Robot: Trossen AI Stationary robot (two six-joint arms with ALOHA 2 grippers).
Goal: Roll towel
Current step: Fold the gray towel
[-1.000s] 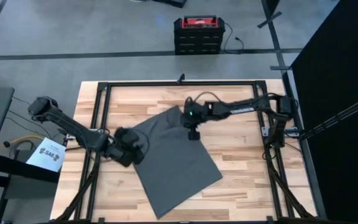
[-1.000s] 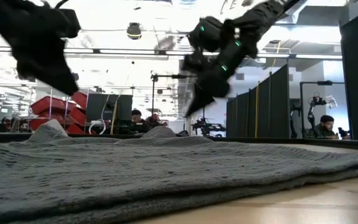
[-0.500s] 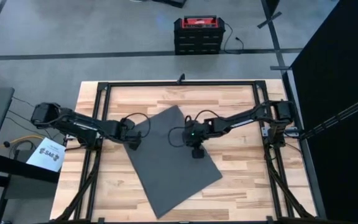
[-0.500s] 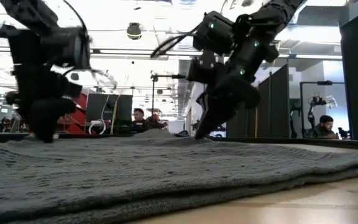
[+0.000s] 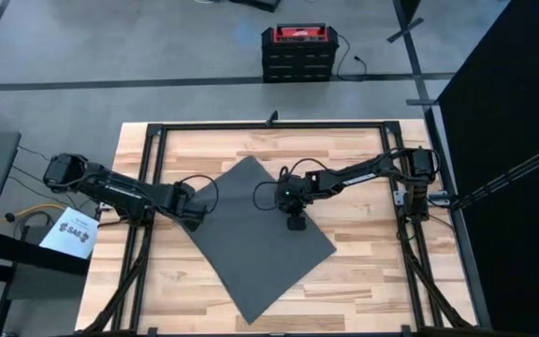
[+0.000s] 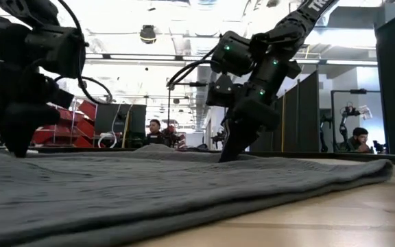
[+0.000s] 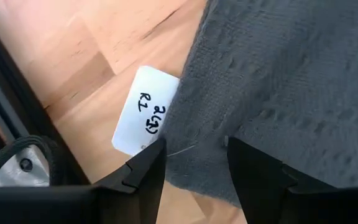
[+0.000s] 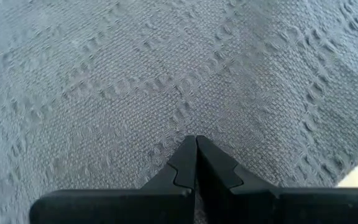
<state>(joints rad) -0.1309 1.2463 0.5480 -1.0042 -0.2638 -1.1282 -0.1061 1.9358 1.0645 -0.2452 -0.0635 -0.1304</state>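
**Towel now lies flat, ready for rolling**

Towel (image 5: 255,239) spreads as a dark grey diamond across the middle of the wooden table (image 5: 372,281), one corner pointing toward the table's far edge and one toward its near edge. A second ago its left side was bunched up under the left arm; half a second ago it was already smoothed, and it has since shifted slightly. Judging by that, the spreading step looks finished and no roll has been started.

The right gripper (image 5: 294,223) presses down on the cloth toward its right edge, its fingers (image 8: 196,163) closed together with the tips on the weave; whether any fabric is pinched between them cannot be told. The left gripper (image 5: 193,218) sits at the cloth's left corner with its fingers (image 7: 145,177) apart, straddling the edge just beside the white tag (image 7: 143,112), which carries handwritten marks.

Around the tabletop runs a black metal frame (image 5: 269,124). On the grey floor beyond the far edge stands a red and black case (image 5: 296,51). The low view shows a bright workshop behind, with seated people (image 6: 155,129) in the distance.
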